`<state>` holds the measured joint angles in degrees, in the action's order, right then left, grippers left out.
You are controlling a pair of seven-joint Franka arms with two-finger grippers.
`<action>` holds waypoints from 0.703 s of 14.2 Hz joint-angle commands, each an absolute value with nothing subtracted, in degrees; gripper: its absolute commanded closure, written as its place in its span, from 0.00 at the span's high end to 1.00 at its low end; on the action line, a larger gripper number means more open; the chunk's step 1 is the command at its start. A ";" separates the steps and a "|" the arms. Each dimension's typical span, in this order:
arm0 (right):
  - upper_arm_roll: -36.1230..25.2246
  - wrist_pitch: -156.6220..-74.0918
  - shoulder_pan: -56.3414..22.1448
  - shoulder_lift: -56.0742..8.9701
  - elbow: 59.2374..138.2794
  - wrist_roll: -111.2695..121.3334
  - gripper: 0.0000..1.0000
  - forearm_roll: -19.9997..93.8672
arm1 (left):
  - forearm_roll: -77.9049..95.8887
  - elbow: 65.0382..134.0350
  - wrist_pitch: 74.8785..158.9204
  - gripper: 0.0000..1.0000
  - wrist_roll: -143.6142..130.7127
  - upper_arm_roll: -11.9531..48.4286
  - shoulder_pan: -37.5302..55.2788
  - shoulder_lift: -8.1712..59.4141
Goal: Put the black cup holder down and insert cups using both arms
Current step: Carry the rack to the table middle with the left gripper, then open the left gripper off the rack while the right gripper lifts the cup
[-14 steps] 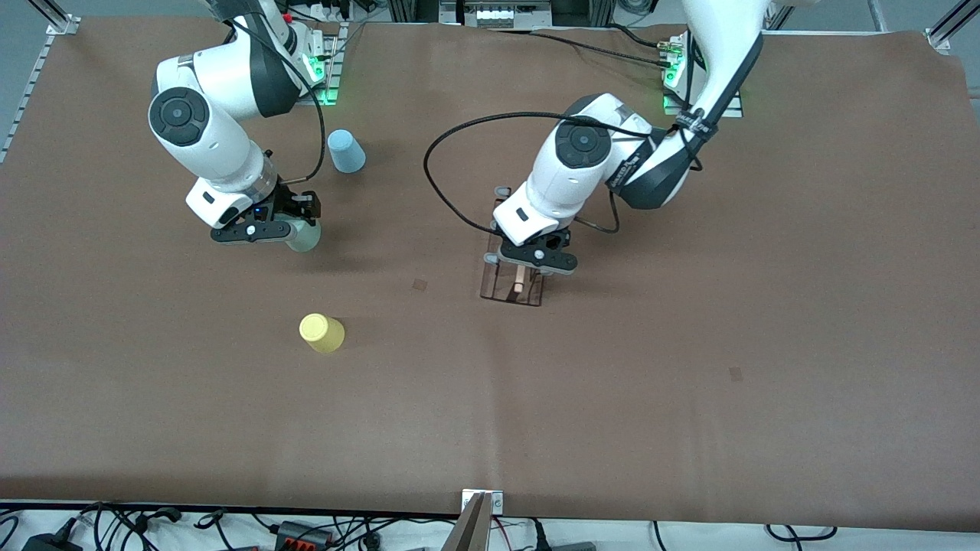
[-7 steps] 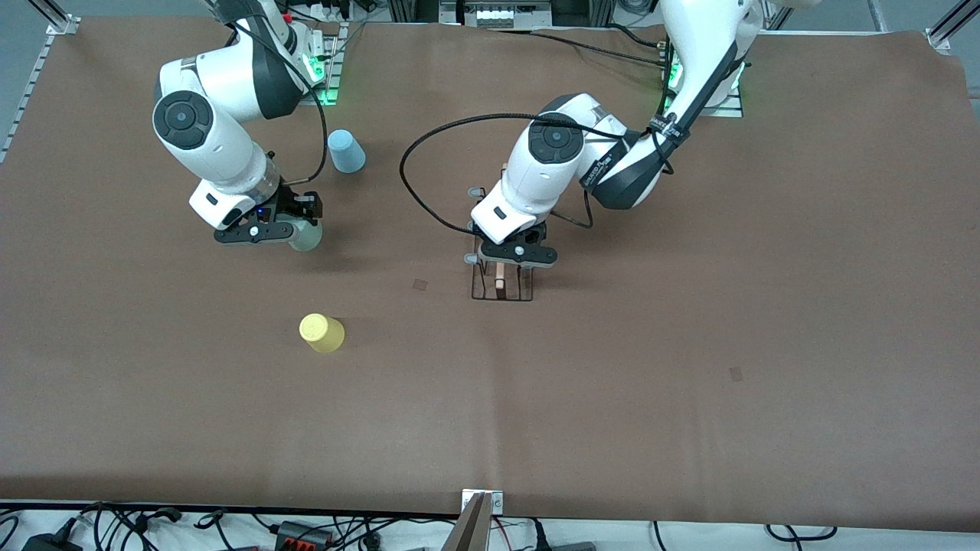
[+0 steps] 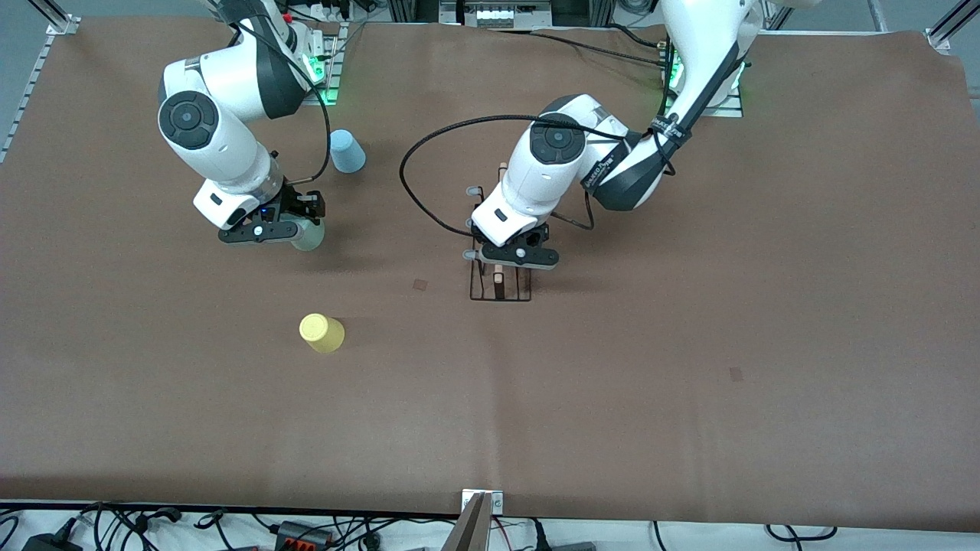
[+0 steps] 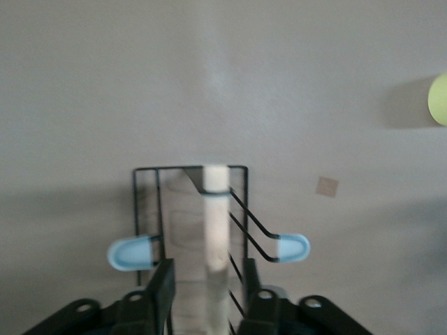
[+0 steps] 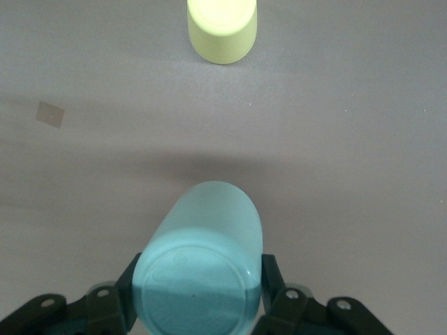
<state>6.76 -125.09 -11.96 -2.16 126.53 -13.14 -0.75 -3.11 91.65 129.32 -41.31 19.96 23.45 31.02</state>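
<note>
Here, black cup holder (image 3: 499, 277) under left tool (image 3: 511, 262)

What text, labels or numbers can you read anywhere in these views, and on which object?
No text can be read.
Left arm: small white lettering on its dark section, too small to read.
Pale green cup in the right gripper: a faint moulded mark on its base, illegible.
Black cup holder, yellow cup, light blue cup: no markings.
</note>
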 commanded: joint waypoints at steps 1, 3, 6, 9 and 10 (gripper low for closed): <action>7.21 -124.63 -12.30 -2.29 125.77 -14.93 0.04 -1.58 | -8.50 90.53 121.24 1.00 -37.46 19.95 20.40 27.17; 7.73 -123.50 -13.09 -1.41 125.77 -20.01 0.04 -1.58 | -8.88 89.48 113.60 1.00 -31.94 19.86 18.20 24.71; 14.30 -122.26 -13.62 0.09 123.85 -34.05 0.04 -1.06 | -8.88 88.50 103.65 1.00 -19.46 19.95 11.98 21.81; 22.39 -122.25 -16.16 -3.23 117.44 -55.38 0.04 -0.79 | -9.05 89.64 95.91 1.00 -10.74 20.12 5.39 18.20; 24.15 -122.34 -17.91 -5.86 114.20 -62.59 0.04 -0.97 | -8.97 90.52 94.93 1.00 -9.33 20.47 2.93 16.71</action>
